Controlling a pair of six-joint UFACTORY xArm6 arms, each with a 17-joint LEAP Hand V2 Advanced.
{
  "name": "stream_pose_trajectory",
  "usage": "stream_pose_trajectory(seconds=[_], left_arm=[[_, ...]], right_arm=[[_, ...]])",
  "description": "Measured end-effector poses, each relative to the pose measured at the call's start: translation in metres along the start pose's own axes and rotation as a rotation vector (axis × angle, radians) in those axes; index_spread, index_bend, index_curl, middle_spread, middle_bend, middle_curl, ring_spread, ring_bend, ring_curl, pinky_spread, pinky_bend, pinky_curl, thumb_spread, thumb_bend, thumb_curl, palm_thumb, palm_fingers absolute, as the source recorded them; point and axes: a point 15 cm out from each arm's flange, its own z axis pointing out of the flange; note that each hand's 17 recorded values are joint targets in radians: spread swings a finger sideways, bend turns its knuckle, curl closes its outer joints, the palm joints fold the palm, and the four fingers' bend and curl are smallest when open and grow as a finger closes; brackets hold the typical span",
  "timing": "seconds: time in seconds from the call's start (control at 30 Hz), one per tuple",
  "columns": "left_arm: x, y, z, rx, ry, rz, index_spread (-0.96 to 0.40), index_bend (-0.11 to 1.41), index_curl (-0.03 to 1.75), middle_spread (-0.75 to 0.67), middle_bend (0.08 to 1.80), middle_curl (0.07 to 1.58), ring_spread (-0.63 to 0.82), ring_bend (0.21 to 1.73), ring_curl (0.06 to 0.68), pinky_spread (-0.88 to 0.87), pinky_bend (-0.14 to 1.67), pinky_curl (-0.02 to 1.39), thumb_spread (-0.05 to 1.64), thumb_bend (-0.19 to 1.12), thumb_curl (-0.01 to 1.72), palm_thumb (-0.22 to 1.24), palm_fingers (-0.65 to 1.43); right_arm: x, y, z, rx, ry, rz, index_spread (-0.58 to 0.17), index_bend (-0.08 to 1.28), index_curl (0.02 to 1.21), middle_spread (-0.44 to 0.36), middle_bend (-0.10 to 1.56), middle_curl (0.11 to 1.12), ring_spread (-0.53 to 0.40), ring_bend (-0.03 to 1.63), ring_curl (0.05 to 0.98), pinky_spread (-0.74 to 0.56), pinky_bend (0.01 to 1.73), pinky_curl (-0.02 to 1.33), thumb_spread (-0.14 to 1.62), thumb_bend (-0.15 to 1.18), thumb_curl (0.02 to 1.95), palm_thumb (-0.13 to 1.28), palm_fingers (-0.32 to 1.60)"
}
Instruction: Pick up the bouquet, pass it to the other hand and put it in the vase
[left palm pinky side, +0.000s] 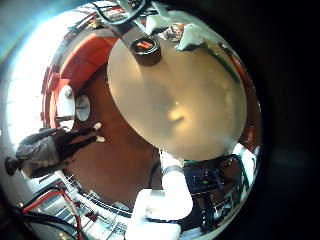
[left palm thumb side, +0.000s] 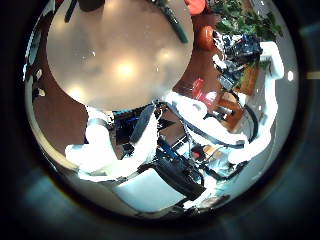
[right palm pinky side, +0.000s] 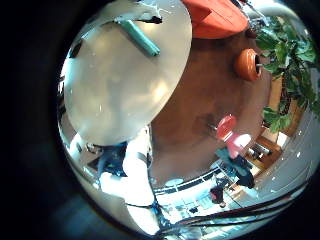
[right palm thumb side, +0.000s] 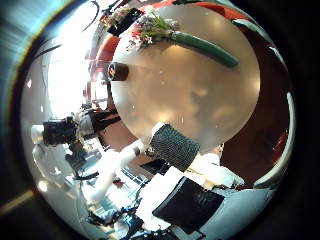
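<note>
The bouquet (right palm thumb side: 185, 40) lies flat on the round table (right palm thumb side: 190, 95), its flower heads (right palm thumb side: 150, 25) towards the table's edge and its long stem pointing across the top. It also shows in the right little finger side palm view (right palm pinky side: 140, 35). The vase (right palm thumb side: 118, 71), a short dark cylinder, stands upright near the table's edge, away from the bouquet. It also shows in the left little finger side palm view (left palm pinky side: 145, 45). My right hand (right palm thumb side: 185, 190) hangs high above the table, fingers relaxed and holding nothing. My left hand (left palm thumb side: 150, 160) is also high above the table (left palm thumb side: 110, 60), fingers spread and empty.
The table stands alone on a bare floor (right palm pinky side: 195, 100). A sofa (right palm pinky side: 215, 15), a low round stool (right palm pinky side: 248, 63) and potted plants (right palm pinky side: 290, 50) lie beyond it. Chairs and equipment (left palm thumb side: 235, 60) stand at the side.
</note>
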Motion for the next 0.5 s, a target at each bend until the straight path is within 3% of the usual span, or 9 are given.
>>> stream_pose_trajectory(seconds=[0.17,0.5], left_arm=[[0.001,0.000,0.003,0.002,0.004,0.023,-0.01,0.18,0.41,0.27,0.20,0.37,0.48,0.53,0.163,0.50,0.18,0.26,1.10,-0.02,0.30,0.26,0.23],[0.007,0.003,0.005,0.016,0.021,0.051,-0.01,0.18,0.41,0.28,0.20,0.37,0.48,0.53,0.166,0.50,0.18,0.26,1.10,-0.02,0.30,0.26,0.22]], right_arm=[[0.013,-0.034,0.019,-0.022,0.001,0.059,-0.223,0.16,0.30,0.023,0.36,0.38,-0.081,0.85,0.220,0.26,0.72,0.04,1.12,-0.02,0.31,0.35,0.46],[0.020,-0.087,0.050,-0.111,-0.021,0.078,-0.245,0.18,0.30,-0.062,0.41,0.41,-0.131,0.90,0.241,0.16,0.78,0.03,1.09,-0.02,0.35,0.44,0.43]])
